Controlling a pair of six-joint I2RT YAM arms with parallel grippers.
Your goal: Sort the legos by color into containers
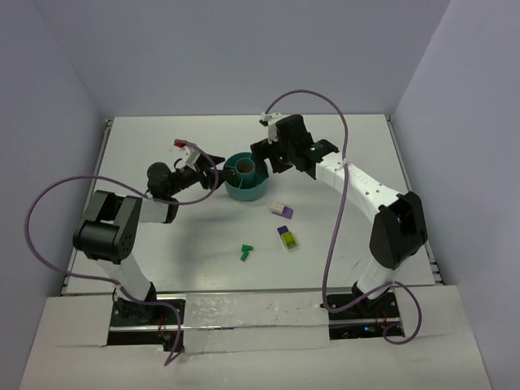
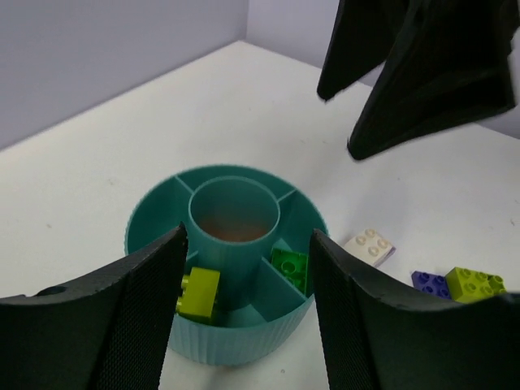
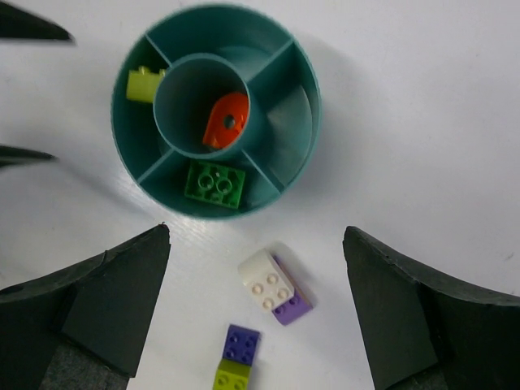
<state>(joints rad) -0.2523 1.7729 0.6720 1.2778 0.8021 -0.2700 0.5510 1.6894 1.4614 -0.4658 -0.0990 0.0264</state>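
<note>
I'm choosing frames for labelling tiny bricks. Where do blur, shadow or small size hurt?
Top external: even light, but bricks tiny. Left wrist: the right arm's fingers are a dark featureless mass overhead. Right wrist: bowl sharp, soft shadow to its right; own fingers dim.

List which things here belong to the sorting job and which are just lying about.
Job: teal bowl; lime brick, green brick and orange-red piece inside it; white-and-purple brick, purple-and-lime brick and dark green piece on the table.
Not the job: purple cables.
</note>
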